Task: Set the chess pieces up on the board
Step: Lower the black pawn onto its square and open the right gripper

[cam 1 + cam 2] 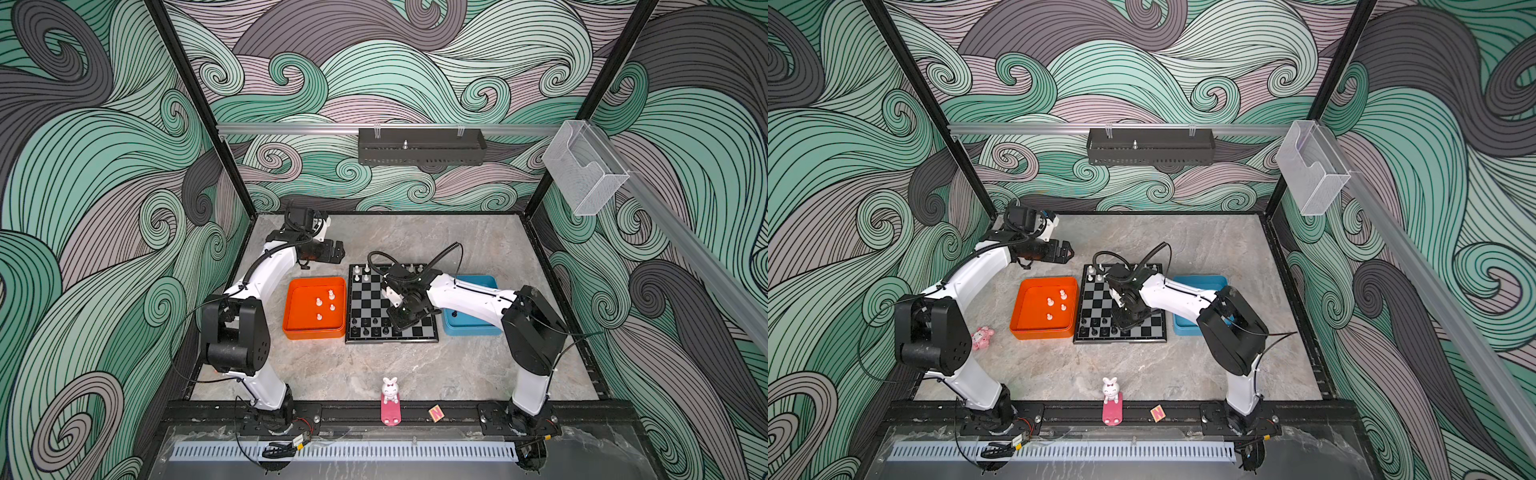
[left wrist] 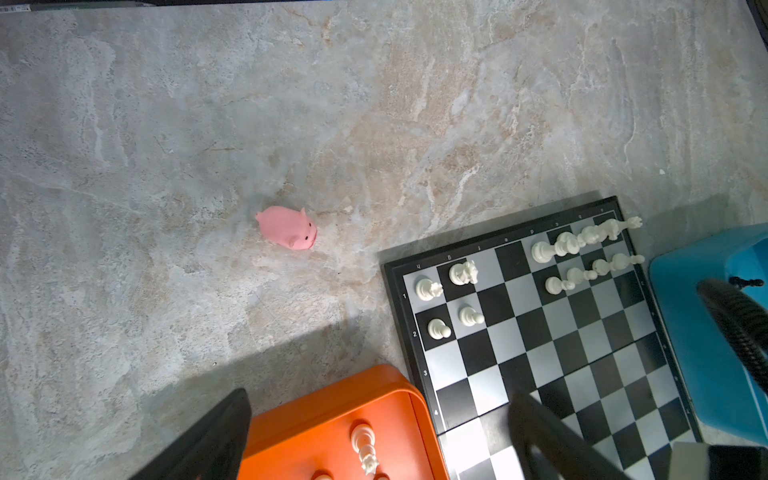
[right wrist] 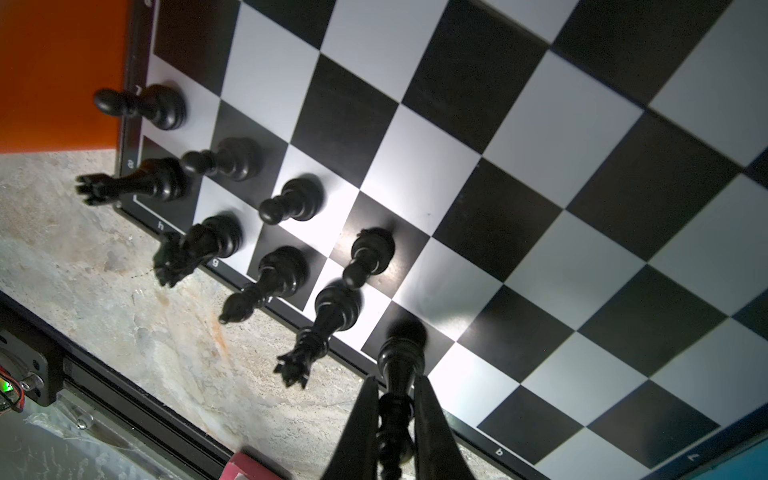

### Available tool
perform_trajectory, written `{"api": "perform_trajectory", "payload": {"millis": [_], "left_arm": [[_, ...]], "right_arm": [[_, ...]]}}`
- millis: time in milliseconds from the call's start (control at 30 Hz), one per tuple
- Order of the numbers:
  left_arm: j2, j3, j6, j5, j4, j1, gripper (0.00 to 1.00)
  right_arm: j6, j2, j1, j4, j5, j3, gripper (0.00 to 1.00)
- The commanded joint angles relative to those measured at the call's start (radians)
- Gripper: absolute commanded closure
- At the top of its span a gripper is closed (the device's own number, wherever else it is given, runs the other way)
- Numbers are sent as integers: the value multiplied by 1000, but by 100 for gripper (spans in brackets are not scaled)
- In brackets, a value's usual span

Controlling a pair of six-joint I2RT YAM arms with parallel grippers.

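Observation:
The board (image 1: 370,297) lies mid-table between two trays. White chess pieces (image 2: 465,274) fill part of its far two rows, and black chess pieces (image 3: 291,199) stand at its near left corner. My right gripper (image 3: 395,382) is shut on a tall black piece (image 3: 401,353) whose base rests on a dark back-row square beside the black queen (image 3: 328,320). In both top views this gripper (image 1: 401,320) (image 1: 1126,322) hangs over the near half of the board (image 1: 1096,305). My left gripper (image 1: 338,252) (image 2: 378,399) is open and empty, above the far edge of the orange tray (image 1: 297,320).
Several white pieces (image 1: 319,302) remain in the orange tray. A blue tray (image 1: 471,328) right of the board holds a black piece (image 1: 454,314). A pink pig toy (image 2: 289,227) lies on the table. A white bunny (image 1: 390,390) and an N block (image 1: 435,412) sit at the front rail.

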Motion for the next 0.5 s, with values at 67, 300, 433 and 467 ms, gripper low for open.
{"api": "perform_trajectory", "payload": {"millis": [67, 300, 433, 467], "left_arm": [[-6, 6, 1, -7, -14, -11, 1], [-5, 6, 2, -9, -15, -11, 1], [-5, 6, 3, -10, -15, -12, 1], [-5, 5, 1, -10, -15, -12, 1]], "right_arm": [[13, 27, 5, -2, 20, 11, 83], [12, 35, 5, -3, 26, 15, 83], [12, 36, 5, 0, 27, 17, 82], [12, 36, 5, 0, 27, 17, 82]]}}
